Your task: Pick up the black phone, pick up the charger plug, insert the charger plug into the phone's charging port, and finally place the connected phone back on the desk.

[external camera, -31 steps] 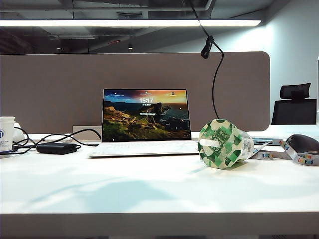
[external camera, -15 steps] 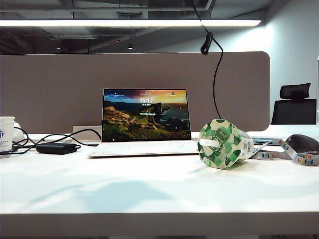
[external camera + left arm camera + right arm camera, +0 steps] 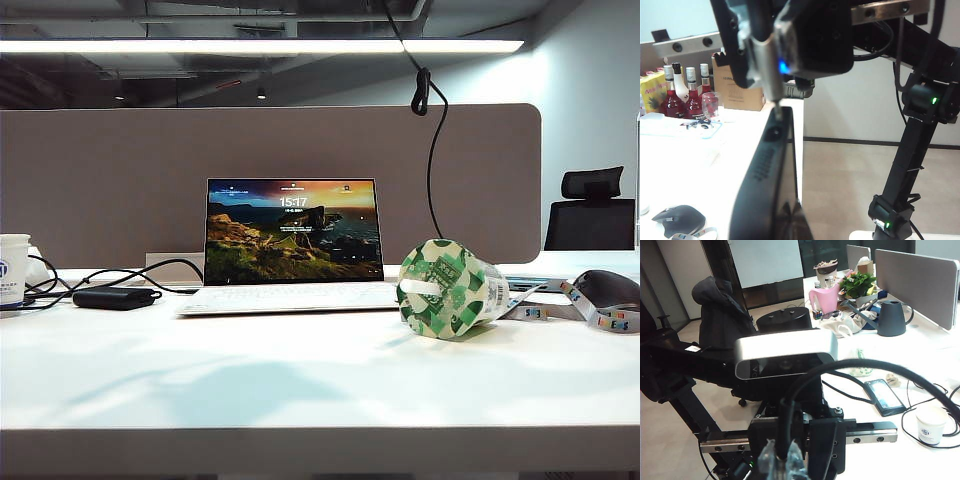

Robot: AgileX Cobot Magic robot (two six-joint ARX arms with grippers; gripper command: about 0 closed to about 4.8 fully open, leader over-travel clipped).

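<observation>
From the exterior view, nothing to be had of either gripper or of the black phone; only the desk (image 3: 320,390), with a laptop (image 3: 292,235) at the far middle and a green yoghurt cup (image 3: 445,288) tipped on its side to the right. In the left wrist view, looking along the black phone (image 3: 771,180), seen edge-on, long axis running straight away from the camera; evidently pinched narrow in the left gripper, though none of its fingers to be made out. At the phone's far short end, meets the charger plug (image 3: 776,102), clamped in the right gripper (image 3: 771,75) and roughly in line with that long axis. Charging port hidden there; cannot tell whether seated. In the right wrist view, right gripper clamped narrowly around the black cable (image 3: 790,405), phone out of sight. Probably calls for a push along the long axis.
</observation>
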